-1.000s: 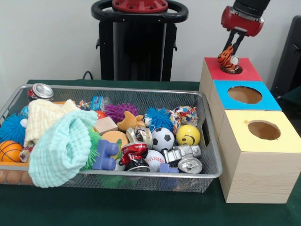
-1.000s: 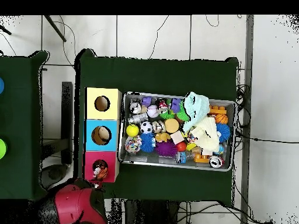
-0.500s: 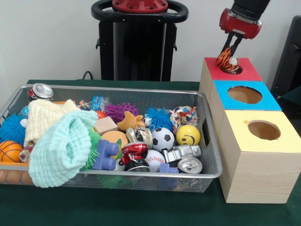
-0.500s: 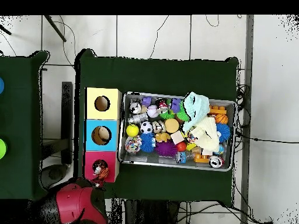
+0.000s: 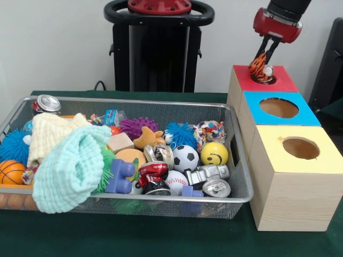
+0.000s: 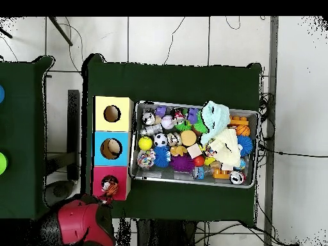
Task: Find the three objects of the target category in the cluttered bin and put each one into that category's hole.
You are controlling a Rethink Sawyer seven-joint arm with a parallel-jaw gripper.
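Note:
My gripper [image 5: 263, 58] hangs over the red-topped box [image 5: 281, 79] at the far end of the row of boxes. It is shut on an orange and black striped plush toy [image 5: 259, 69], whose lower end sits at the rim of the red box's round hole. From above, the same toy [image 6: 110, 188] shows over that hole, with the red arm [image 6: 80, 224] beside it. The wire mesh bin [image 5: 134, 101] is packed with several mixed toys, balls, cans and cloths.
A blue-topped box [image 5: 303, 113] and a yellow-topped box [image 5: 321, 158] stand in line with the red one, each with an open hole. A pale green cloth [image 5: 72, 166] and a cream cloth [image 5: 51, 134] cover the bin's left part. The black pedestal [image 5: 155, 48] rises behind.
The gripper with the striped toy swayed slightly left and then back right over the red box's hole. Nothing in the bin has moved.

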